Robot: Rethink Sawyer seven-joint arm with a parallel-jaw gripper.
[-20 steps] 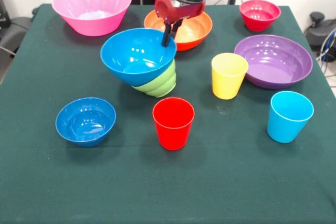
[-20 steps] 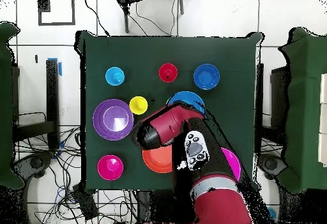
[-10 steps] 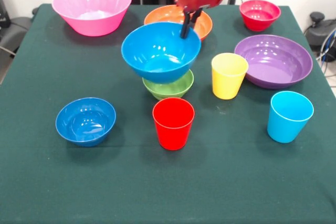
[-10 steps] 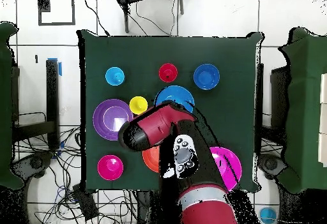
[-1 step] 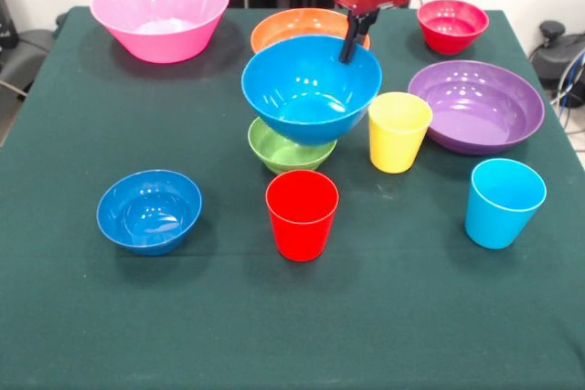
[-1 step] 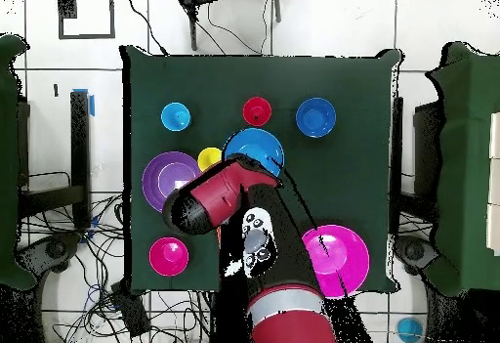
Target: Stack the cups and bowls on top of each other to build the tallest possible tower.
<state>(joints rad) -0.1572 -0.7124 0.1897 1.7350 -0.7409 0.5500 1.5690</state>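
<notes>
Carrying large blue bowl (image 5: pixel 311 89) rightward (pincer (image 5: pixel 349 50) clamped), green bowl (image 5: pixel 285 151) uncovered

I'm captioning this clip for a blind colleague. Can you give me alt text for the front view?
A robot gripper pinches the rim of a large blue bowl, holding it above a small green bowl on a green table. Around them stand red, yellow and sky-blue cups, plus pink, orange, purple, small red and small blue bowls.

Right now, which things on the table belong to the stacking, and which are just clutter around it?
In the job: gripper clamped on big blue bowl, green bowl, other bowls, red cup, yellow cup, light blue cup.

Clutter: floor cables.
</notes>
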